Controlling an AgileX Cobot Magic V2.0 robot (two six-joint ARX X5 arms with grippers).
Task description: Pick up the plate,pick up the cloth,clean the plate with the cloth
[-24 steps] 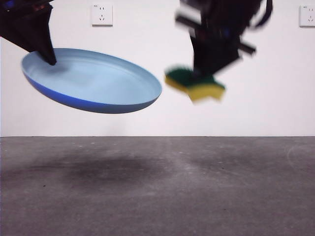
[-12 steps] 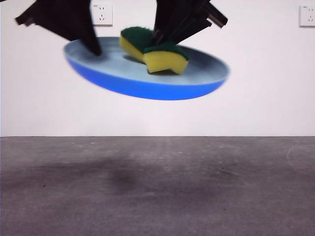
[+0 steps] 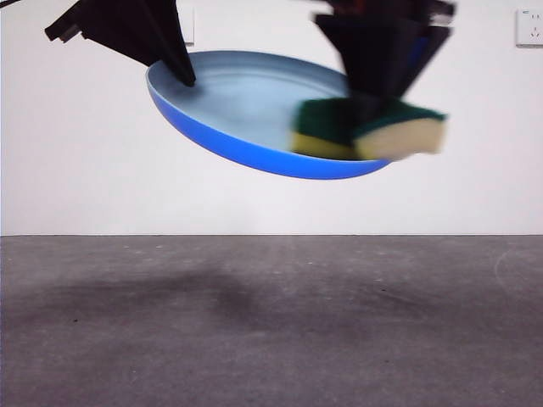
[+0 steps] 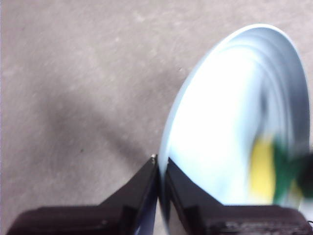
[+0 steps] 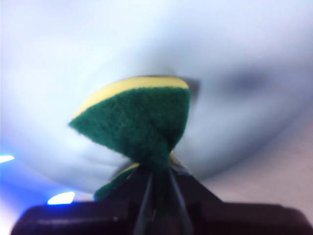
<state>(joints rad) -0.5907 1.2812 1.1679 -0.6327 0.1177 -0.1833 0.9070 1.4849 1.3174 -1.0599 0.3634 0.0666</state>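
The light-blue plate [image 3: 242, 106] hangs tilted in the air, held by its upper left rim. My left gripper [image 3: 182, 75] is shut on that rim; in the left wrist view its jaws [image 4: 160, 164] pinch the edge of the plate [image 4: 220, 132]. My right gripper [image 3: 373, 97] is shut on the cloth [image 3: 369, 130], a yellow sponge with a dark green top, at the plate's lower right rim. In the right wrist view the cloth [image 5: 139, 117] lies against the plate's pale surface [image 5: 234, 49]. It shows blurred in the left wrist view [image 4: 274, 169].
A grey table top [image 3: 271, 322] lies well below the plate. A white wall with a power socket [image 3: 530, 25] stands behind.
The plate has shifted right and tilted more steeply. The cloth has slid from the plate's middle to its lower right rim.
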